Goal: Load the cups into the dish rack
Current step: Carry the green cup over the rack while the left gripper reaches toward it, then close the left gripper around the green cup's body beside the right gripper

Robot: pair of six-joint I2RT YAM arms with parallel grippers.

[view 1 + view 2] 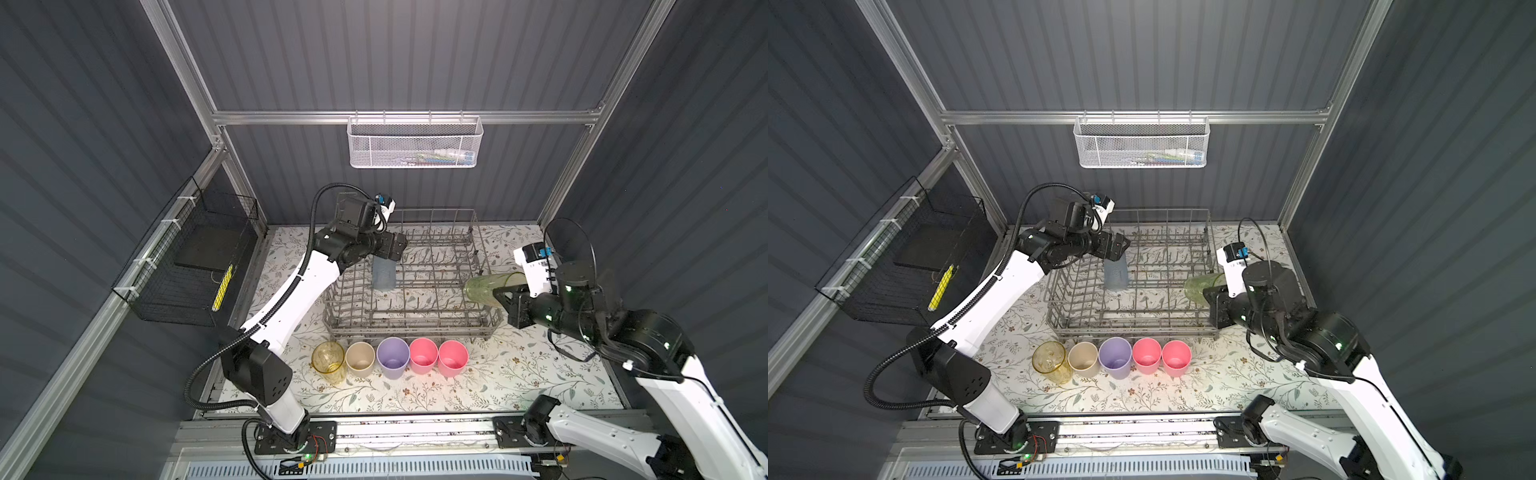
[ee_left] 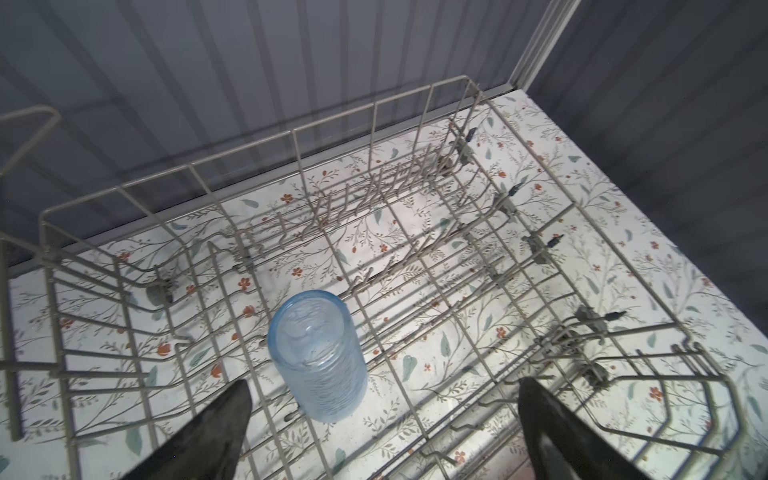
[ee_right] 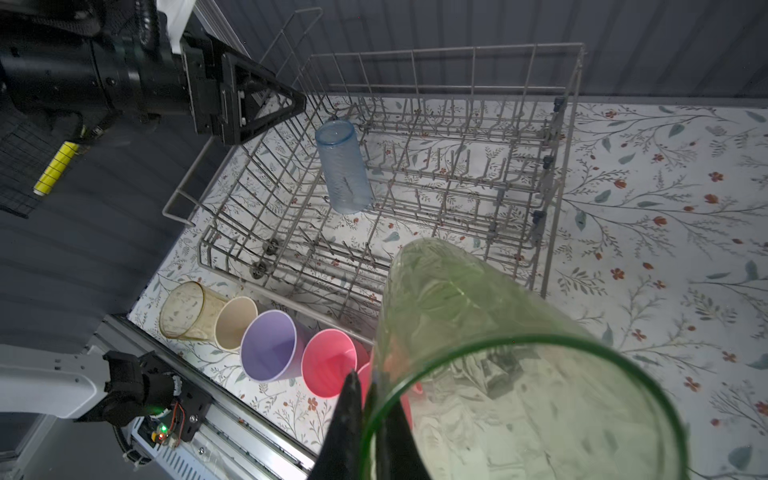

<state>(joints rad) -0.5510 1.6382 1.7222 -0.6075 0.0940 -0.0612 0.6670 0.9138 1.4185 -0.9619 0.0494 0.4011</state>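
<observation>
The grey wire dish rack (image 1: 411,329) (image 1: 1133,329) stands at the back of the table. A blue-grey cup (image 1: 383,276) (image 2: 318,357) (image 3: 345,166) sits mouth down inside it on the left. My left gripper (image 1: 394,246) (image 2: 384,383) hovers open just above and behind that cup, touching nothing. My right gripper (image 1: 505,296) (image 3: 365,380) is shut on the rim of a clear green cup (image 1: 484,289) (image 1: 1200,286) (image 3: 498,353), held sideways over the rack's right edge. In front of the rack stand yellow (image 1: 329,360), beige (image 1: 360,358), lavender (image 1: 392,356) and two pink cups (image 1: 424,354) (image 1: 453,357).
A white mesh basket (image 1: 415,143) hangs on the back wall. A black wire basket (image 1: 187,266) with a yellow item (image 1: 222,287) hangs on the left wall. The floral table (image 1: 519,374) ends at a metal rail (image 1: 415,428) in front.
</observation>
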